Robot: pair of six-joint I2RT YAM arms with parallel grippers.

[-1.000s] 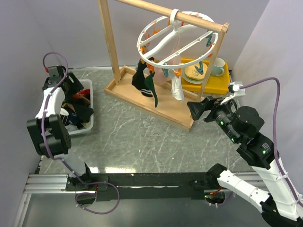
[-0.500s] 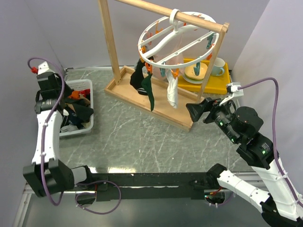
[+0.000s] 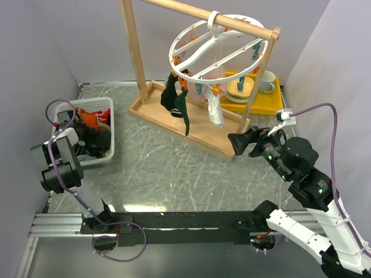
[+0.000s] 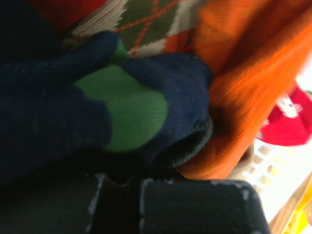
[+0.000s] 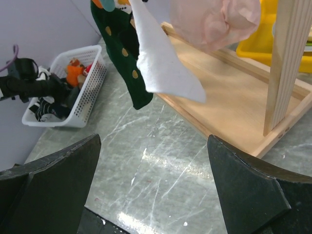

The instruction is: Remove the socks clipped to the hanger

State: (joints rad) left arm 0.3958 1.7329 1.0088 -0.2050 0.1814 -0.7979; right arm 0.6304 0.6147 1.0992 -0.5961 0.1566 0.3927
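Observation:
The hanger [image 3: 215, 47], a white ring with orange and teal pegs, hangs by its hook from the wooden rail. Clipped under it are a black sock [image 3: 169, 96], a dark green dotted sock [image 3: 185, 114], a pale pink sock [image 3: 200, 94] and a white sock [image 3: 216, 111]. The right wrist view shows the green sock [image 5: 122, 58], white sock [image 5: 163, 63] and pink sock [image 5: 214, 19] just ahead. My right gripper [image 3: 239, 142] [image 5: 153, 180] is open and empty, right of and below the socks. My left gripper [image 3: 93, 138] [image 4: 119, 190] is shut, down among the socks in the basket.
A white mesh basket [image 3: 109, 124] [image 5: 90, 92] at the left holds loose socks, among them a navy one with a green heel [image 4: 131, 105] and orange fabric [image 4: 253, 83]. The wooden rack's base [image 3: 200, 130] [image 5: 234, 102] lies mid-table. A yellow tray [image 3: 272, 95] with dishes stands behind it.
My left arm has dropped from above the basket down into it, and its jaws have shut. The right gripper has shifted slightly nearer. The hanging socks have swung a little.

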